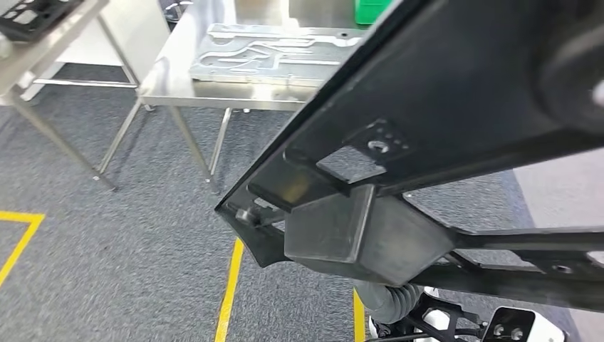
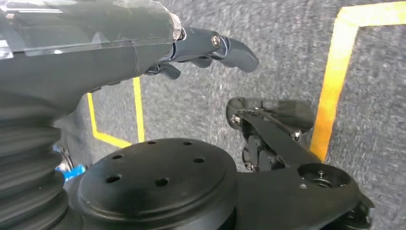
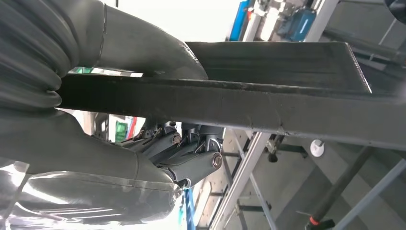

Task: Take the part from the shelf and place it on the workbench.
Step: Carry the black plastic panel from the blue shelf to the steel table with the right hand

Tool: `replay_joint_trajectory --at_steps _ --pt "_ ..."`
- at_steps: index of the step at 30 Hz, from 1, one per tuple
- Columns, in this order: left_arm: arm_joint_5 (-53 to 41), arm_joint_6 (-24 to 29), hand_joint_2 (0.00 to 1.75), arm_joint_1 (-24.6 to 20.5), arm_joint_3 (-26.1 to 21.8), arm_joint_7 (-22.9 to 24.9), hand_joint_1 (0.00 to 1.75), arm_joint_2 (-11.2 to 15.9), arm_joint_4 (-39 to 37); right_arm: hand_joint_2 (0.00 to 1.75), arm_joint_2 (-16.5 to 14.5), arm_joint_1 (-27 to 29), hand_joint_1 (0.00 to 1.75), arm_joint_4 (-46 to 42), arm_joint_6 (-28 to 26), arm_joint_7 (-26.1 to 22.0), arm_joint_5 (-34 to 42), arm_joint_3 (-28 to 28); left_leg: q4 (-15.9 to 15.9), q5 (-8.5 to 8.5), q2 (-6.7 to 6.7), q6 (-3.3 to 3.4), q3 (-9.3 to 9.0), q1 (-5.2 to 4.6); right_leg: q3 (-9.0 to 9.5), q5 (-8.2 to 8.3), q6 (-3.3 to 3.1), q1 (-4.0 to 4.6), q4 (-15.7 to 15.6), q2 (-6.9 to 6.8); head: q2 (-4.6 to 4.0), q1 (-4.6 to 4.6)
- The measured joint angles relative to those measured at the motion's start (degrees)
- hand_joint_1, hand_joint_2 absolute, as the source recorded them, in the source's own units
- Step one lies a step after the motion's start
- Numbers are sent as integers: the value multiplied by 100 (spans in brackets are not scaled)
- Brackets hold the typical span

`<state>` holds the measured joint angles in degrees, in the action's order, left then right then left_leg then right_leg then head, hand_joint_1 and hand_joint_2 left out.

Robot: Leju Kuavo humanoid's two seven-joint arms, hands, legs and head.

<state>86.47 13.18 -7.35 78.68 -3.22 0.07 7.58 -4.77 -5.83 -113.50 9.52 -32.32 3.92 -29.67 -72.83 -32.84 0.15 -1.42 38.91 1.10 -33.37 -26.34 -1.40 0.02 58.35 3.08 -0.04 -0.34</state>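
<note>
Part (image 1: 456, 107), a black frame with a grey block, tilts across the head view above the carpet, short of the steel surface (image 1: 171, 85). Right hand (image 3: 158, 143) grasps its bar, thumb on one side, fingers on the other. Left hand (image 2: 210, 48) hangs over the floor, fingers apart, holding nothing.

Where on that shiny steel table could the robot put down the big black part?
The steel table shows a bare strip along its left edge, beside the grey machined plate. The plate fills the middle; a green bin sits behind. The black part hides the right side.
</note>
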Motion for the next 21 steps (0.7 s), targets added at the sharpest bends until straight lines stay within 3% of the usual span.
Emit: replay_joint_trajectory --at_steps 2,3,5,7,9,11,13,14,15,17,18,19,21 --pt "1 2 175 0 1 0 0 10 -3 175 -2 -1 175 2 13 -1 4 7 766 432 -171 81 -322 -5 36 -32 7 25 21 137 0 6" --pt "2 3 175 5 1 1 0 16 -5 175 -3 -5 175 2 22 -1 7 13 1090 549 -276 117 -459 -7 34 -45 22 26 36 200 0 9" --pt "4 9 175 7 1 8 0 25 -11 175 -10 -8 175 4 46 -1 8 24 1352 573 -398 164 -567 -26 1 -50 75 1 46 290 0 14" --pt "6 15 175 -5 1 13 0 12 -10 175 -17 -8 175 2 67 -1 9 40 1422 594 -330 198 -603 -22 -11 -51 141 -20 34 329 0 12" --pt "18 10 175 -13 1 1 0 2 -11 175 -20 -19 175 -1 81 -1 10 66 1512 627 -256 255 -665 18 -77 -182 208 1 214 129 0 42" --pt "37 -13 175 -4 1 -28 0 3 -13 175 -21 -29 175 0 91 -2 10 85 1555 633 -183 289 -705 32 -372 -495 271 -12 816 -153 0 75" --pt "49 -29 175 14 1 -45 0 3 -13 175 -21 -20 175 2 97 -1 10 102 1553 616 -110 286 -714 31 -740 -708 328 -66 1461 -250 0 77" --pt "52 -31 175 18 1 -44 0 2 -13 175 -21 -14 175 2 99 -1 10 113 1550 603 -82 276 -723 34 -809 -664 352 -94 1546 -266 0 78" --pt "52 -31 175 18 1 -36 0 0 -13 175 -21 -12 175 2 102 -1 10 122 1545 588 -62 262 -738 39 -757 -512 371 -118 1404 -279 0 78" --pt "50 -28 175 10 2 -15 0 -7 -13 175 -25 -13 175 2 104 -1 10 131 1534 541 -43 212 -783 50 -382 -105 382 -145 636 -312 0 79" --pt "49 -24 175 5 4 -5 0 -10 -13 175 -27 -13 175 1 108 1 8 132 1525 511 -39 176 -798 45 -211 18 367 -136 290 -322 0 77" --pt "46 -20 175 1 5 2 0 -11 -13 175 -31 -14 175 0 115 4 6 134 1524 483 -36 137 -809 38 -103 65 339 -121 67 -327 0 76" --pt "40 -11 175 -2 10 10 0 -11 -13 175 -41 -10 175 -2 132 15 -4 138 1545 439 -27 57 -830 26 -70 25 259 -79 -16 -312 0 72"
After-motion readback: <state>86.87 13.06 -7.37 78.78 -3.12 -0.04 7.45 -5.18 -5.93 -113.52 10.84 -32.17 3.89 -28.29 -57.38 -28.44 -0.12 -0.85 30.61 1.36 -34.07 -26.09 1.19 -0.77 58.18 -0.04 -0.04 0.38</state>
